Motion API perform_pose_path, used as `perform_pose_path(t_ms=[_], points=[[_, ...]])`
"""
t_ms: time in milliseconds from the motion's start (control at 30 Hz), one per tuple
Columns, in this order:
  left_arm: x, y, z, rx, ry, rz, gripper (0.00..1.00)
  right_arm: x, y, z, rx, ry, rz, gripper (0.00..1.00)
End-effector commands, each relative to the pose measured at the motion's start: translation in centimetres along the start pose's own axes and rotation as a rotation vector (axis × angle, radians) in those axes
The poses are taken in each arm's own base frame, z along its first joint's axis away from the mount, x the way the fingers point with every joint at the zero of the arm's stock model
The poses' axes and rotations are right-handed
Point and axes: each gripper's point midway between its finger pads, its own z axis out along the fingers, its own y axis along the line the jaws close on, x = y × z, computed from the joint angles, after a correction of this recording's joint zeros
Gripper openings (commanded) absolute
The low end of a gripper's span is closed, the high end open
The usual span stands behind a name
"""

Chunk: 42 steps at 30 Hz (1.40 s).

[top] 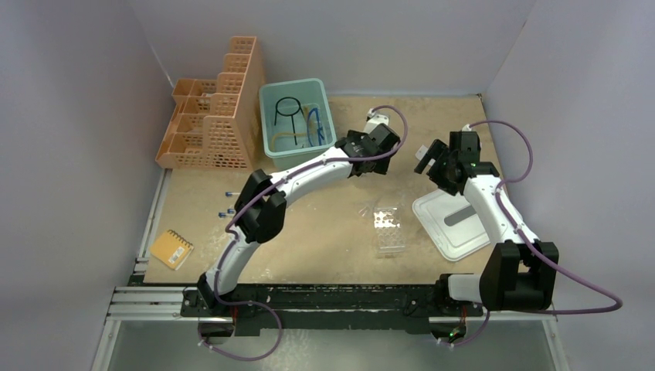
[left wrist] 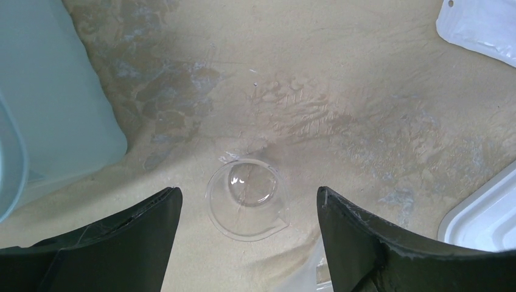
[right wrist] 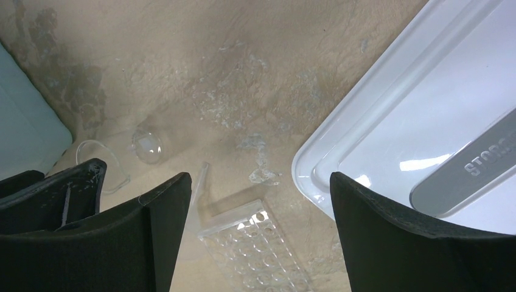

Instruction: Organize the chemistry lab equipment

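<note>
Grey strip (right wrist: 471,164) on the white lid (right wrist: 420,115) reads "STOR", the rest cut off.

Clear beaker (left wrist: 246,198) near clear tube rack (right wrist: 255,243).

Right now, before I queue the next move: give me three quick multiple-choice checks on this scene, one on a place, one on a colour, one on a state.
1. Where is the black wire ring?
A) in the teal bin
B) on the white lid
C) in the orange rack

2. What colour is the notepad at the table's near left?
A) green
B) orange
C) black

3. The left end effector is:
A) shut on a tube
B) shut on the hose
C) open and empty

Answers:
1 A: the top view shows the ring standing inside the bin.
2 B: its cover is plainly orange in the top view.
3 C: in the left wrist view its fingers stand wide apart, with a clear beaker on the table between them, touching neither.
</note>
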Motion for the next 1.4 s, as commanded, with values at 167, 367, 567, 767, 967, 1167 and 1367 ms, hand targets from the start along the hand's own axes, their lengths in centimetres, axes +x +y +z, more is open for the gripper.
perform_pose_path(t_ms=[167, 367, 567, 767, 967, 1167, 1367], points=[[1.1, 0.4, 2.5, 0.031, 0.081, -0.088, 0.8, -0.8, 0.3, -0.5, -0.019, -0.032, -0.019, 0.85], [1.9, -0.2, 2.9, 0.074, 0.124, -0.095, 0.6, -0.7, 0.3, -0.4, -0.02, -0.03, -0.018, 0.84], [0.0, 0.6, 1.4, 0.067, 0.096, -0.09, 0.38, -0.9, 0.4, -0.5, -0.019, -0.038, -0.019, 0.84], [-5.4, 1.9, -3.5, 0.123, 0.005, -0.096, 0.33, -1.0, 0.4, -0.6, -0.022, -0.039, -0.017, 0.83], [-11.3, 7.1, -8.6, 0.092, -0.119, -0.17, 0.31, -0.8, 0.7, -0.4, -0.03, -0.024, -0.01, 0.82], [-14.5, 14.5, -11.6, -0.035, -0.191, -0.249, 0.29, -0.7, 0.8, -0.3, -0.034, -0.013, -0.011, 0.81], [-12.4, 19.2, -8.9, -0.123, -0.114, -0.252, 0.29, -0.3, 0.8, 0.2, -0.032, 0.009, -0.006, 0.8]])
